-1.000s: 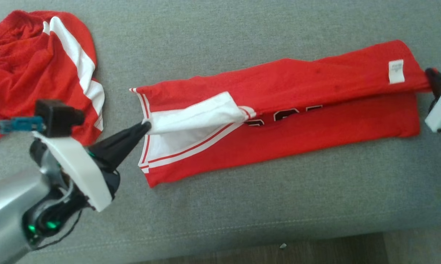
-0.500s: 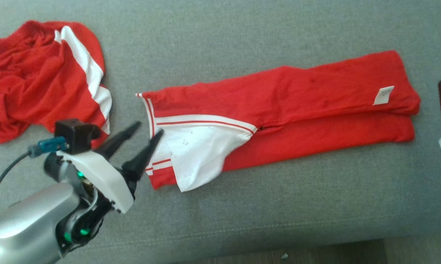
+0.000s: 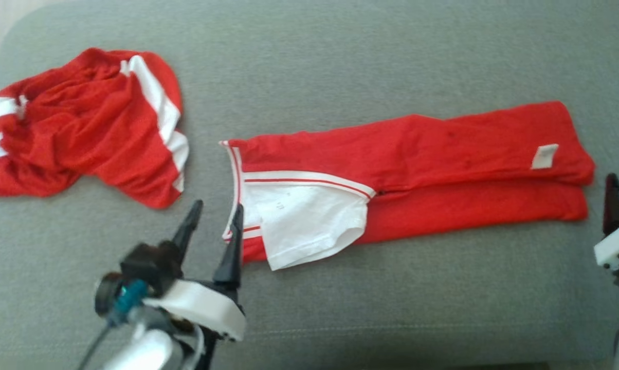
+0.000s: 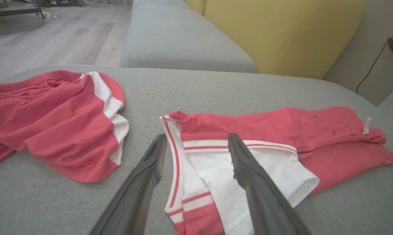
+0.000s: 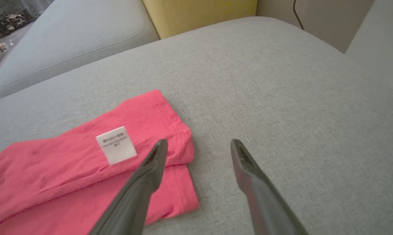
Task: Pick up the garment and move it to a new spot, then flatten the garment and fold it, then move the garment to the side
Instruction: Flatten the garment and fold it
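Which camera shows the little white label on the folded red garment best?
The right wrist view: the label is close, flat-on, with faint print. The head view shows it small; the left wrist view, a distant sliver.

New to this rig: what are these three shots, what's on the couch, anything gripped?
It's a wheeled robot with two arms, folding clothes. The wide shot comes from its head camera, looking down. The other two come from wrist cameras, each looking along that gripper's two dark fingers. On the grey sofa cushion lies a red garment folded into a long strip, and to its left a crumpled red-and-white garment. The left gripper is at the strip's white end, the right gripper at its label end. Both are open and hold nothing.
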